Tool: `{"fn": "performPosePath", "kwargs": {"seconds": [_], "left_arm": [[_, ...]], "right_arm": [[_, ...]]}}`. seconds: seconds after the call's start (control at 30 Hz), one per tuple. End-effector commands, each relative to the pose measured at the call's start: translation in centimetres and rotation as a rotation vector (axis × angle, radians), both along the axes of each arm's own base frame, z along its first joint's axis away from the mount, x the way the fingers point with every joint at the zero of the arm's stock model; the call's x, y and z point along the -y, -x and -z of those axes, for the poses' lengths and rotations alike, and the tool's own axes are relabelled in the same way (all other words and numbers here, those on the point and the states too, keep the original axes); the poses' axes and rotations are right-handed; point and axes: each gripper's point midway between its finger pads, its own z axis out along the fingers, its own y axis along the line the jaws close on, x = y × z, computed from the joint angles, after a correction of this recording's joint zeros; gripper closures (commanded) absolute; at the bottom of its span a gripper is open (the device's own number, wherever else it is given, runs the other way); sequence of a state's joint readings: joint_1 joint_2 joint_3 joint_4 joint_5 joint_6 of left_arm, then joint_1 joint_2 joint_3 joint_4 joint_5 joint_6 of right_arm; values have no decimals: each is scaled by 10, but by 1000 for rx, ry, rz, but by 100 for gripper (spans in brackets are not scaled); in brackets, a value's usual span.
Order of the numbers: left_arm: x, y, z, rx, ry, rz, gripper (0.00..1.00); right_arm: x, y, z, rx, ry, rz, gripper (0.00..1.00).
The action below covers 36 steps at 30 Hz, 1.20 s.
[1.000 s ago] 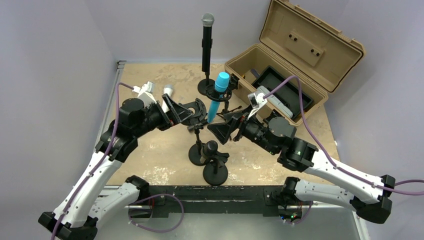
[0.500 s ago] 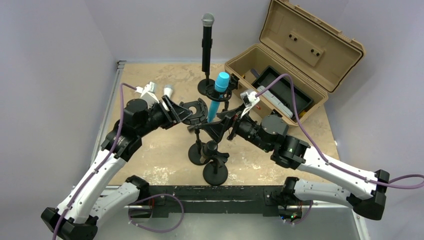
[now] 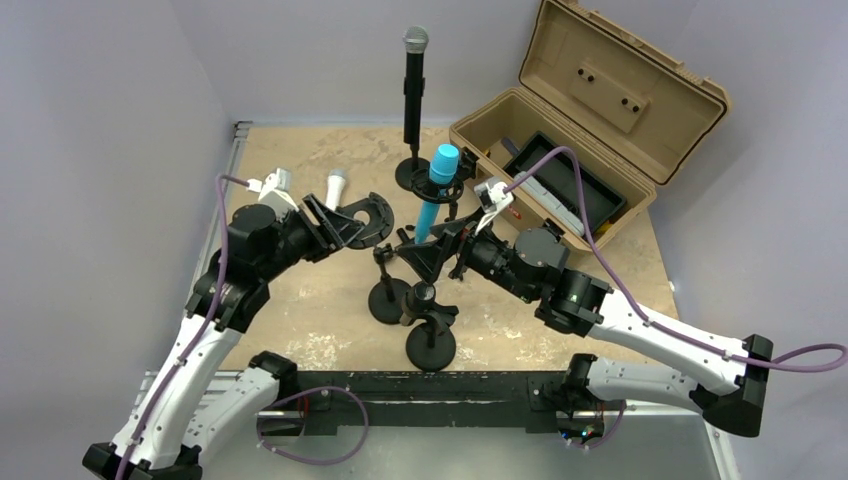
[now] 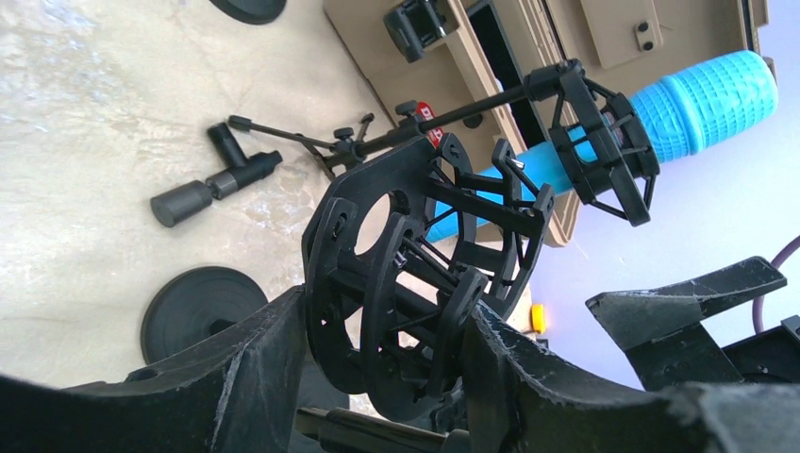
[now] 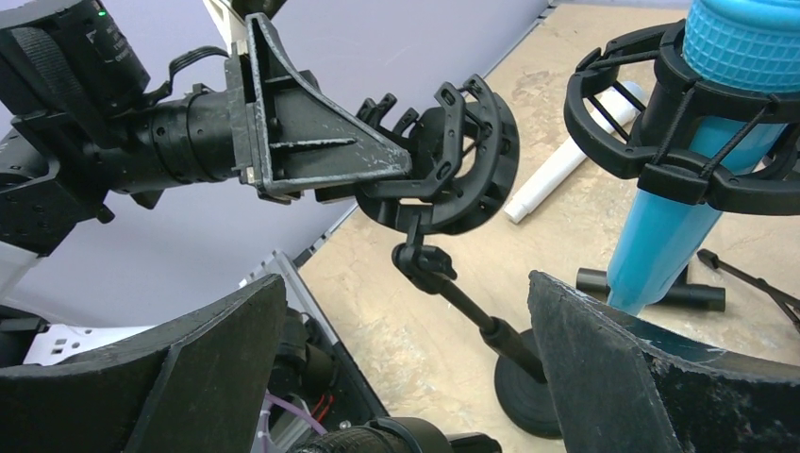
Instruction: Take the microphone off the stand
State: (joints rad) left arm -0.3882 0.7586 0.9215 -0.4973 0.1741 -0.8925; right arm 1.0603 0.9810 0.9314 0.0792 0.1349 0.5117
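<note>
A blue microphone sits tilted in a black shock mount on a small stand mid-table. A black microphone stands upright on a round-base stand behind it. My left gripper is shut on a second, empty shock mount, whose thin stand leans left. In the right wrist view that mount shows clamped between the left fingers. My right gripper is open, just right of the leaning stand rod and in front of the blue microphone.
A white microphone lies on the table at the left. An open tan case fills the back right. Another round-base stand with a black holder is at the front centre. A loose black adapter lies on the table.
My left gripper closed on the empty shock mount and pulled it left, tilting its stand and shifting the base. My right gripper moved left toward the stand, still open.
</note>
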Motion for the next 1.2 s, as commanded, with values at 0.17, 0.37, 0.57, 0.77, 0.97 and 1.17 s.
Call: {"fn": "performPosePath", "kwargs": {"seconds": [0.17,0.37,0.57,0.77,0.97,1.17], "left_arm": [[-34,1,-13,72,-64,-92,75],[-37,-5,-17,82,-89,-103,73],[-44,-21,-28,105,-83,-131,75],[-52,-42,-39,120,-106,-150,74],[-49,-50,-27,87,-87,-131,73],[-60,-34,-10,33,-115,-174,24]], "right_arm": [[-3,2,-32,57,-71,-18,1],[-5,1,-31,61,-65,-19,1],[-3,1,-32,63,-69,-15,1],[1,2,-34,65,-75,-8,1],[4,2,-35,66,-79,1,1],[7,3,-36,68,-80,4,1]]}}
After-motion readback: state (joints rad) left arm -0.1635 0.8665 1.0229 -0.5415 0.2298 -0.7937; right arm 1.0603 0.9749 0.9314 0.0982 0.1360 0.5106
